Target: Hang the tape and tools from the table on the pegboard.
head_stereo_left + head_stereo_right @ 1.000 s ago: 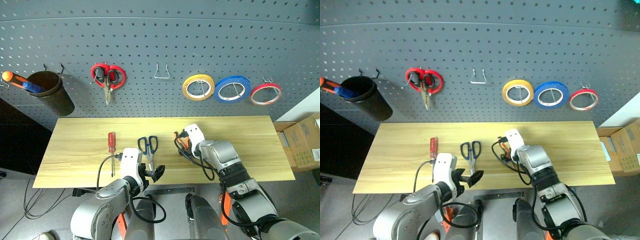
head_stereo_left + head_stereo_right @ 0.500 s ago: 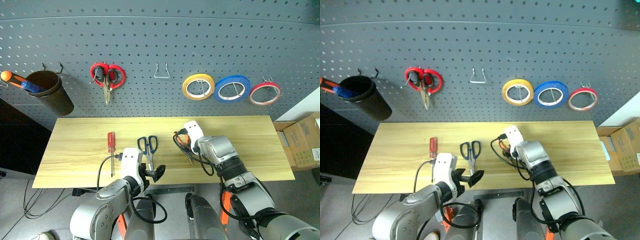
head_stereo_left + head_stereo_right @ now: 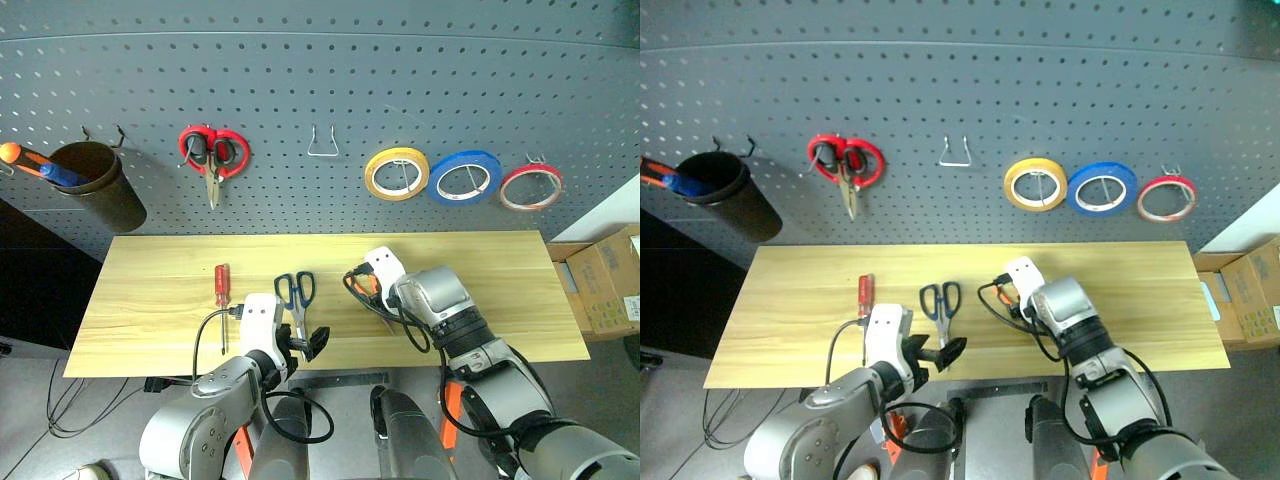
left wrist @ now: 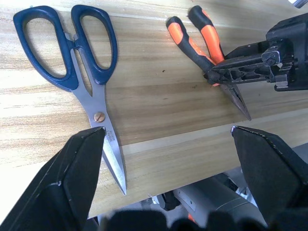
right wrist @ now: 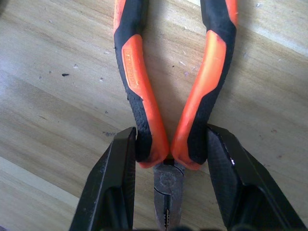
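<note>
While the right gripper (image 5: pixel 166 180) clamps the pliers (image 5: pixel 166 86) on both handles just above the hinge, their long axis runs straight along its fingers, nose toward the wrist. They seem to lie flat on the table (image 3: pixel 150 300), right of the blue-handled scissors (image 3: pixel 297 300), which sit under the wide-open left gripper (image 4: pixel 168 163)
</note>
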Robot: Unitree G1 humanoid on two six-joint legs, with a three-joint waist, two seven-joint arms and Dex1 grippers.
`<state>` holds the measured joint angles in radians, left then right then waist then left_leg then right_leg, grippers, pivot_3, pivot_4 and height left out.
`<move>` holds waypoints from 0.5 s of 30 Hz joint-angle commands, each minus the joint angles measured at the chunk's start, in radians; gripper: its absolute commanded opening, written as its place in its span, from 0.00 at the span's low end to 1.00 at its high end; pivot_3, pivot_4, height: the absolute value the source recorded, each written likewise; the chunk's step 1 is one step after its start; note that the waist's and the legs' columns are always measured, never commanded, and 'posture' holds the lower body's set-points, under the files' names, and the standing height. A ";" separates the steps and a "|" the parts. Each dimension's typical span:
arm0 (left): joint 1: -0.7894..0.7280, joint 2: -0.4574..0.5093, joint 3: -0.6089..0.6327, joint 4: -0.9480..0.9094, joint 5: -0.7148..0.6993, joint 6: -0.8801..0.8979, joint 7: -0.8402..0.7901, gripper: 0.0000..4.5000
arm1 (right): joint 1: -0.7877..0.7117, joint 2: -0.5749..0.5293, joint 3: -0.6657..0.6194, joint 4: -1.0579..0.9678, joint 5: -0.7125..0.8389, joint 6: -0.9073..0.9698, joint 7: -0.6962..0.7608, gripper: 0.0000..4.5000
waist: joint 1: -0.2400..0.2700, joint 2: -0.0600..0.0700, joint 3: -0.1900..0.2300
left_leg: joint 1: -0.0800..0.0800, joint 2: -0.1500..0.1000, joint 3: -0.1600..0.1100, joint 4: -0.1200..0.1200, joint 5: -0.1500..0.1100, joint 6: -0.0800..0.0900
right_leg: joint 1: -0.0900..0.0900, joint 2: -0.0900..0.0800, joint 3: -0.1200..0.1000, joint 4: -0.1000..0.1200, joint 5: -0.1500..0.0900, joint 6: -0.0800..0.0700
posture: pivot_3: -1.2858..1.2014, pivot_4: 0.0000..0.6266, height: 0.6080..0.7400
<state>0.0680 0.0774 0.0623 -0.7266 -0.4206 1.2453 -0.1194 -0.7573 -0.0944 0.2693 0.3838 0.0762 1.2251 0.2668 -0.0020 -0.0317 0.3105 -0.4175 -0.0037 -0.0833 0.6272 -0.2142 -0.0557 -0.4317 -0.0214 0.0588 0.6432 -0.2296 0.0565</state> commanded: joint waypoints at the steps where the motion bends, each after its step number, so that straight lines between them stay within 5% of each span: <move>1: -0.005 -0.007 -0.010 -0.011 -0.007 -0.025 0.005 1.00 | 0.021 -0.005 0.024 0.022 -0.006 0.005 0.022 0.38 | 0.000 0.000 0.000 | 0.000 0.000 0.000 0.000 0.000 0.000 | 0.000 0.000 0.000 0.000 0.000 0.000 | 0.58 0.55 1.00; 7: -0.047 0.002 -0.050 0.017 -0.009 -0.064 -0.017 1.00 | 0.045 -0.064 0.004 -0.091 0.005 0.010 0.062 0.38 | 0.003 0.000 0.000 | -0.002 0.000 0.000 0.000 0.000 0.000 | -0.003 0.000 0.000 0.000 0.000 0.000 | 0.58 0.51 1.00; 15: -0.180 0.067 -0.131 0.081 0.004 -0.187 -0.076 1.00 | 0.300 -0.249 -0.038 -0.654 0.050 -0.106 0.140 0.38 | 0.012 0.000 0.000 | -0.016 -0.002 -0.002 0.001 -0.001 -0.002 | -0.014 -0.002 -0.003 0.000 0.003 -0.001 | 0.56 0.43 1.00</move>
<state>-0.0933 0.1424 -0.0583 -0.6325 -0.4161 1.1037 -0.1770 -0.4829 -0.3377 0.2517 -0.1271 0.1028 1.1588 0.3946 0.0095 -0.0313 0.3103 -0.4333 -0.0056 -0.0851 0.6281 -0.2150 -0.0583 -0.4459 -0.0236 0.0557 0.6440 -0.2269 0.0558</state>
